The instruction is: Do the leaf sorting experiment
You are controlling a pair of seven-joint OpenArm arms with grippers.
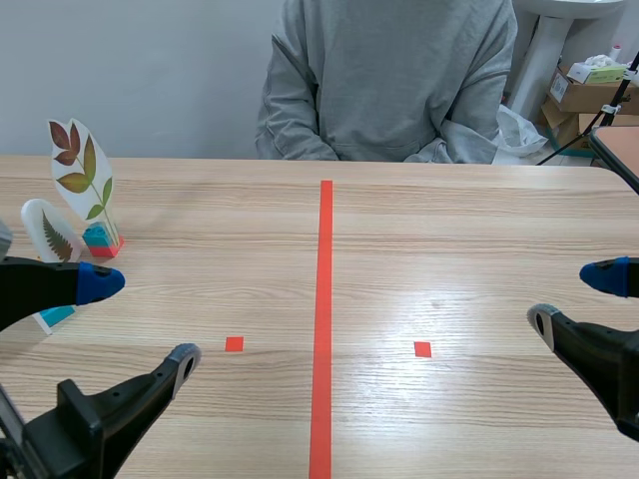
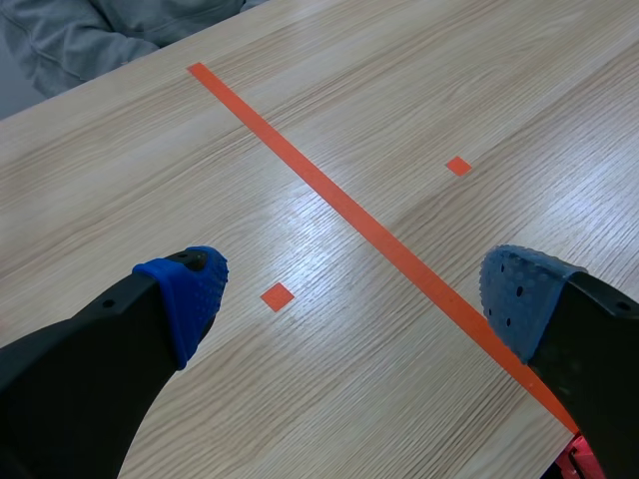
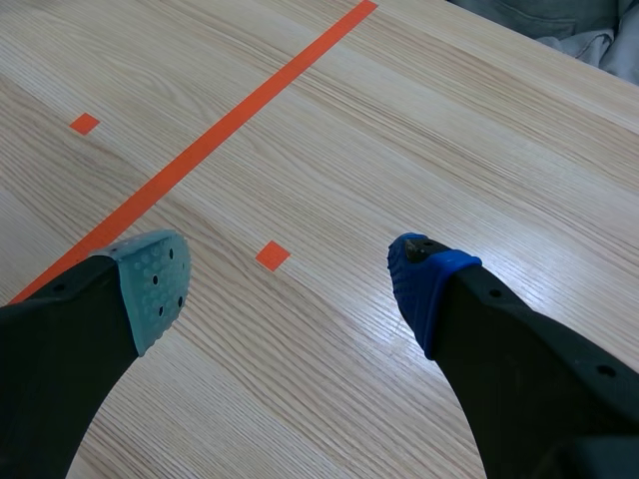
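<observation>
Black throughout, the robot's left gripper [image 1: 142, 319] and right gripper [image 1: 571, 297] are each built of two thick, curved fingers [image 1: 110, 404]; one dotted pad [image 2: 195, 294] per gripper is bright blue, the other pad [image 3: 152, 284] pale grey-green, pocked with small round holes.

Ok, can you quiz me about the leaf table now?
1. True or false: the left tool is gripping one of the leaf cards.
2. The leaf cards stand on which side of the red tape line? A) the left arm's side B) the right arm's side C) right on it
3. How many leaf cards are standing up?
Key: 1 false; 2 A; 3 two.
</observation>
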